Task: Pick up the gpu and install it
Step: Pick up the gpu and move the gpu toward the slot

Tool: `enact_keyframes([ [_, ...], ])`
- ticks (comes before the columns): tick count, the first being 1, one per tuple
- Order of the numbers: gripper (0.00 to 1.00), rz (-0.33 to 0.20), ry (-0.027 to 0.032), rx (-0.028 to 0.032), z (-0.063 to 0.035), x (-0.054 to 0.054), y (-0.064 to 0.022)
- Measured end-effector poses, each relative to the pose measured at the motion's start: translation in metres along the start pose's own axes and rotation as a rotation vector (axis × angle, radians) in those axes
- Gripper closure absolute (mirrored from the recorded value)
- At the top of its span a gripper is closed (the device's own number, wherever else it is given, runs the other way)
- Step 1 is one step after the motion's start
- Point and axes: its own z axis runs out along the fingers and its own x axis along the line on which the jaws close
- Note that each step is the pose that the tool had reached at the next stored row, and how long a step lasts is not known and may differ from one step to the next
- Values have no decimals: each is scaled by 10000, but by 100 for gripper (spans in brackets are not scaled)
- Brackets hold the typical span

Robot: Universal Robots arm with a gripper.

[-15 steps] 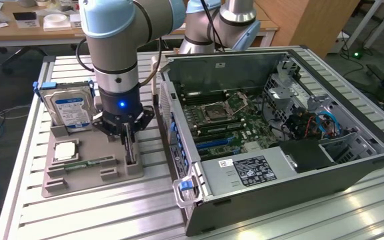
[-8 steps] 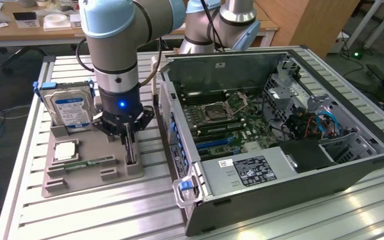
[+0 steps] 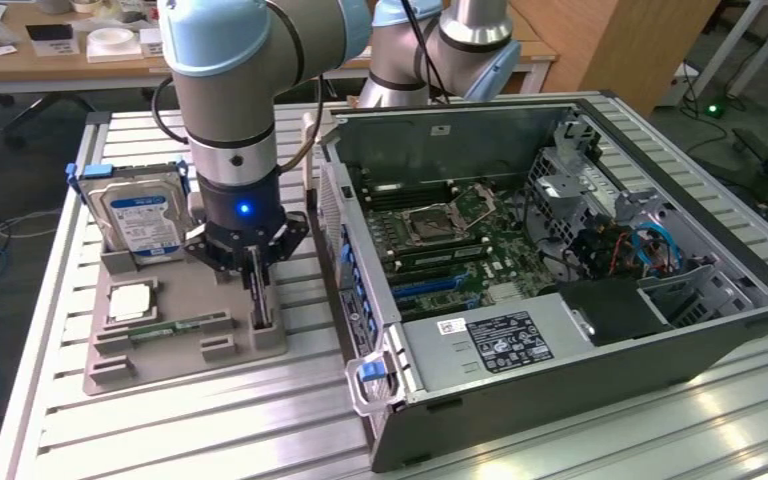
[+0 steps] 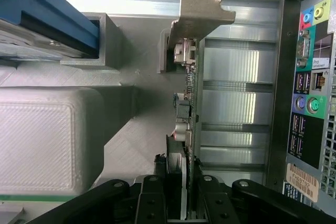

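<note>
While the gpu (image 3: pixel 263 300) is standing on its long edge in a slot of the grey tray (image 3: pixel 184 285), on the side nearest the open computer case (image 3: pixel 598 340), the gripper (image 3: pixel 253 262) is sitting right on top of it in the exterior view, jaws straddling the card's upper edge. The hard drive (image 3: pixel 140 215) is standing well apart, toward the exterior view's left.

From the wrist view the card is showing edge-on, thin and straight, with its silvery metal bracket (image 4: pixel 202 6) at the end away from the fingers (image 4: pixel 157 203). The jaws are pinching the board across both faces, set narrow, with no gap that I can make out.

To my eye the card is looking light and stiff but fragile. Small parts and connectors are sticking out of one face, so I am judging the plain board margin near the upper edge the safest hold. The smooth board may be prone to slipping between the pads if it is binding in its slot.
</note>
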Motion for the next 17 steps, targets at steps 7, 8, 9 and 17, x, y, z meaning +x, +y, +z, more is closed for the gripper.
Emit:
enact_keyframes([
  [7, 73, 0, 1, 0, -174, 1, 0],
  [8, 73, 0, 1, -1, -215, 1, 0],
  [9, 73, 1, 1, 0, -254, 1, 0],
  [17, 73, 1, 0, 0, -532, 2, -1],
])
